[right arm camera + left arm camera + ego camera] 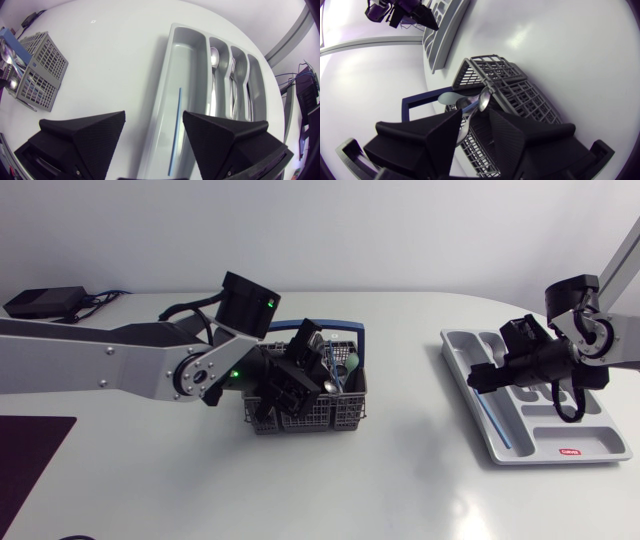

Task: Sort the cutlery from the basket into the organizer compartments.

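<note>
Left arm reaches from the left into the basket (345,412). Left gripper (475,113) is tilted down among the cutlery, fingers spread. A spoon (484,98) stands in the basket with its handle running down between the fingers. It lies against one finger, with mesh showing in the gap to the other, so not pinched yet by my reading. A second, paler spoon bowl (451,97) sits just beside the first, touching or nearly so.

Right gripper (154,116) hovers over the organizer (612,442), well apart from the basket. Fingers wide, nothing between them. Under it is the long compartment, with a thin blue stick (175,130) lying lengthwise. The narrower compartments beyond already hold a spoon and forks.

Step in hand, as I judge it: closing on a spoon to lift it out. More cutlery left in the basket.

Risks from here:
- the two bowls sit so close that closing may take both, or take one and drag the other out onto the table
- a grip low on a slim, slick handle may let the spoon pivot or slip on the lift
- a handle caught in the mesh could tip the light basket or haul it up
- the right gripper sits above the organizer, so a delivery there risks the arms meeting unless it clears away
</note>
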You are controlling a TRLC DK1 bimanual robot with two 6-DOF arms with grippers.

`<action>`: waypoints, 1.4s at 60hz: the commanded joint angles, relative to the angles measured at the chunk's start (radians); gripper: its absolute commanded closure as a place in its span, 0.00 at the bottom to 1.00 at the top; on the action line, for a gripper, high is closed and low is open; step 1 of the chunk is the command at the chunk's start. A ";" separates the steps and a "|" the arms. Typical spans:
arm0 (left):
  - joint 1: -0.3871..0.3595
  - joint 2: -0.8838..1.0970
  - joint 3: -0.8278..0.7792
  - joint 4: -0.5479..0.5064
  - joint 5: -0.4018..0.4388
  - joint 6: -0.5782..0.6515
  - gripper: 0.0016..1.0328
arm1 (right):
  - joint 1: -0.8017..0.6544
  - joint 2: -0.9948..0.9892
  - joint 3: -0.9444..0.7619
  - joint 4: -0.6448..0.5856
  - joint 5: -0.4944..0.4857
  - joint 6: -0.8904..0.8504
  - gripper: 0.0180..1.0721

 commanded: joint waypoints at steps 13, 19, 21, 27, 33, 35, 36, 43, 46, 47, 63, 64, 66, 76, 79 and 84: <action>-0.012 0.049 -0.042 0.045 0.000 0.074 0.76 | 0.007 -0.025 -0.038 0.005 -0.003 -0.009 0.21; -0.014 0.060 -0.045 0.070 -0.001 0.083 0.76 | 0.007 -0.028 -0.048 0.008 -0.003 -0.010 0.21; -0.015 0.062 -0.043 0.076 -0.001 0.083 0.76 | 0.007 -0.028 -0.049 0.010 -0.005 -0.010 0.21; -0.020 0.069 -0.039 0.077 -0.001 0.089 0.76 | 0.007 -0.029 -0.052 0.011 -0.008 -0.012 0.21; -0.026 0.077 -0.036 0.086 -0.006 0.103 0.76 | 0.006 -0.031 -0.052 0.011 -0.012 -0.012 0.21; -0.027 0.079 -0.036 0.086 -0.006 0.108 0.76 | 0.006 -0.031 -0.052 0.011 -0.015 -0.013 0.21; -0.027 0.079 -0.036 0.086 -0.006 0.108 0.76 | 0.006 -0.031 -0.052 0.011 -0.015 -0.013 0.21; -0.030 0.094 -0.033 0.088 -0.015 0.131 0.76 | 0.004 -0.031 -0.052 0.011 -0.017 -0.016 0.21; -0.030 0.105 -0.033 0.099 -0.018 0.137 0.76 | 0.001 -0.032 -0.054 0.011 -0.022 -0.016 0.21; -0.030 0.106 -0.033 0.100 -0.018 0.137 0.76 | 0.001 -0.031 -0.054 0.011 -0.023 -0.016 0.21; -0.030 0.129 -0.016 0.105 -0.023 0.168 0.89 | 0.001 -0.055 -0.069 0.019 -0.034 -0.021 0.21; -0.030 0.129 -0.014 0.105 -0.023 0.169 0.89 | 0.001 -0.060 -0.071 0.019 -0.032 -0.021 0.21; -0.030 0.129 -0.016 0.105 -0.023 0.171 0.92 | 0.003 -0.069 -0.074 0.019 -0.032 -0.021 0.21; -0.032 0.125 -0.014 0.102 -0.021 0.185 0.97 | 0.027 -0.121 -0.100 0.019 -0.031 -0.029 0.19; -0.034 0.123 -0.016 0.102 -0.021 0.186 0.97 | 0.033 -0.132 -0.107 0.019 -0.029 -0.029 0.19; -0.034 0.123 -0.017 0.102 -0.023 0.198 0.97 | 0.042 -0.146 -0.117 0.019 -0.028 -0.029 0.19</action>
